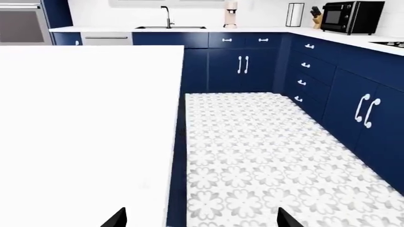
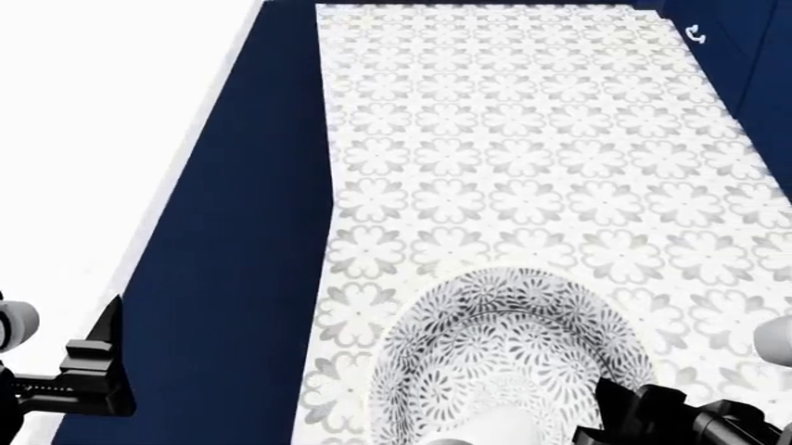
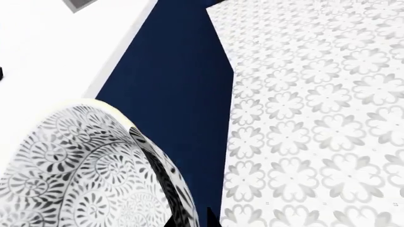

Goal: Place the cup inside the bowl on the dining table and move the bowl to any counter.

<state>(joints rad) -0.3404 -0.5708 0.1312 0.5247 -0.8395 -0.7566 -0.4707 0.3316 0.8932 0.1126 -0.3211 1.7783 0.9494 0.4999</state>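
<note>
Head view: the tiled floor (image 2: 532, 148) fills twelve to three o'clock, a white counter (image 2: 87, 139) lies at ten, and the bowl (image 2: 495, 352) hangs over the floor at six with the cup (image 2: 489, 431) inside. The right gripper (image 2: 625, 408) pinches the bowl's rim at five. The left gripper (image 1: 200, 220), at eight, has its fingers spread, holding nothing.
</note>
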